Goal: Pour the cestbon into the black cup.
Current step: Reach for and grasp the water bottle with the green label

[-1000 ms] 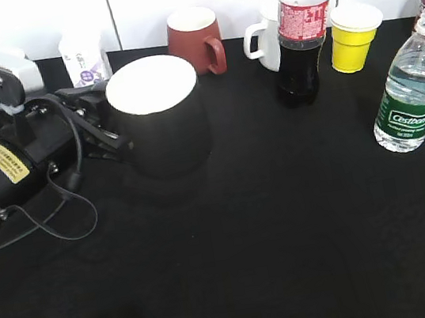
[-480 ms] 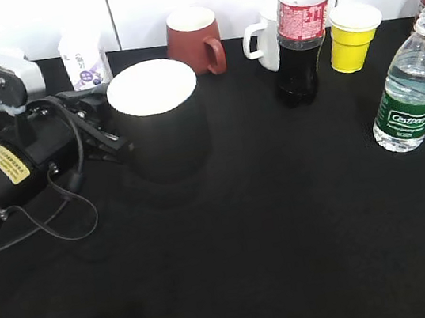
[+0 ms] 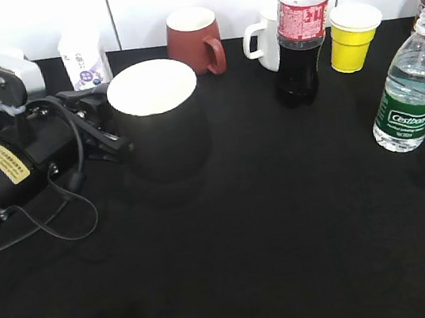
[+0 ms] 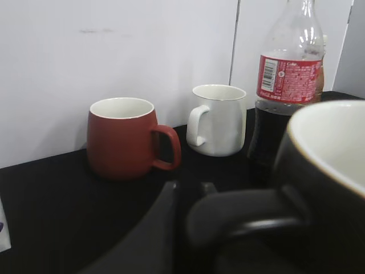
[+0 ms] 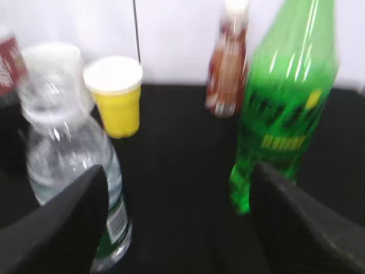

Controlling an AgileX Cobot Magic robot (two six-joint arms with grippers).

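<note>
The black cup [image 3: 160, 119], matte black with a white inside, stands upright left of centre on the black table. My left gripper [image 3: 109, 138] is shut on the cup's black loop handle [image 4: 245, 220]. The cestbon [image 3: 410, 85], a clear bottle with a green label, stands upright at the right edge, cap on. In the right wrist view the cestbon [image 5: 68, 154] is at the left, just beyond the left finger. My right gripper [image 5: 179, 197] is open and empty; it does not show in the exterior view.
A red-brown mug [image 3: 195, 40], a white mug [image 3: 263, 42], a dark cola bottle [image 3: 301, 42] and a yellow paper cup [image 3: 354, 35] stand along the back. A small carton [image 3: 84, 58] is behind my left arm. A green bottle [image 5: 285, 103] and a brown bottle [image 5: 228, 63] stand right.
The black cup in my left gripper has shifted very slightly, its rim sitting a touch lower and to the right. The bottles and other cups have not moved.
</note>
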